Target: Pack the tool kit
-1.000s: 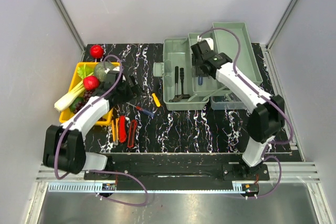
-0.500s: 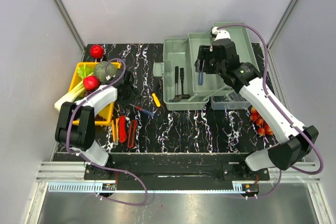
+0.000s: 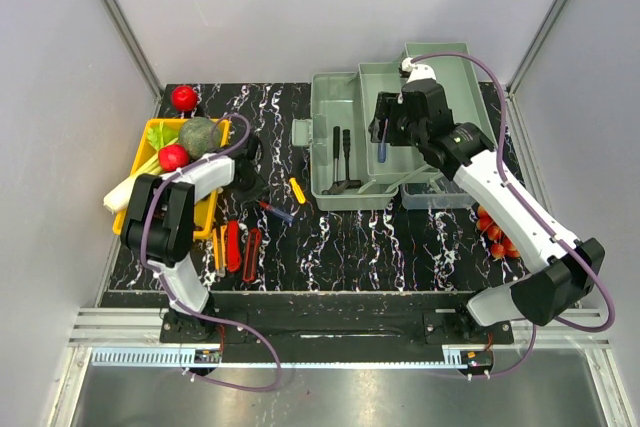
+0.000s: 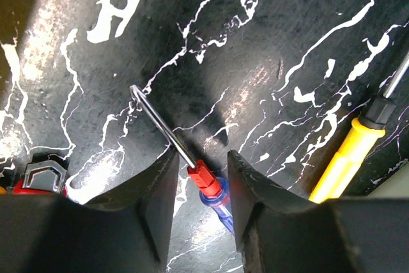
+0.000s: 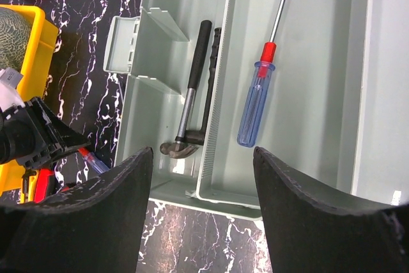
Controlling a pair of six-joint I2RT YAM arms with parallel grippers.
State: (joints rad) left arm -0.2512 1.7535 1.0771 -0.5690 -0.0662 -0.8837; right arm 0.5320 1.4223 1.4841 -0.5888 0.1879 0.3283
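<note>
The grey-green toolbox (image 3: pixel 330 193) (image 5: pixel 128 119) stands open at the back. In its lower well lies a hammer (image 5: pixel 192 94), and its tray holds a blue screwdriver (image 3: pixel 383 150) (image 5: pixel 255 103) with a red collar. My right gripper (image 3: pixel 392 129) (image 5: pixel 203 153) hovers open and empty above the tray. A small red-and-blue screwdriver (image 3: pixel 275 211) (image 4: pixel 208 180) lies flat on the black marbled table. My left gripper (image 3: pixel 252 179) (image 4: pixel 203 171) is down over it. Its jaws stand narrowly on either side of the red collar, with thin gaps still showing.
A yellow screwdriver (image 3: pixel 297 190) (image 4: pixel 348 158) lies just right of the left gripper. Red and orange cutters (image 3: pixel 233 245) lie nearer the arm bases. A yellow bin (image 3: pixel 150 129) of vegetables sits at the left, a tomato (image 3: pixel 183 97) behind it. Radishes (image 3: pixel 497 232) lie at the right.
The left gripper's jaws have narrowed around the small screwdriver and its arm has folded inward. The right arm has swung out and risen above the tray, where the blue screwdriver lies.
</note>
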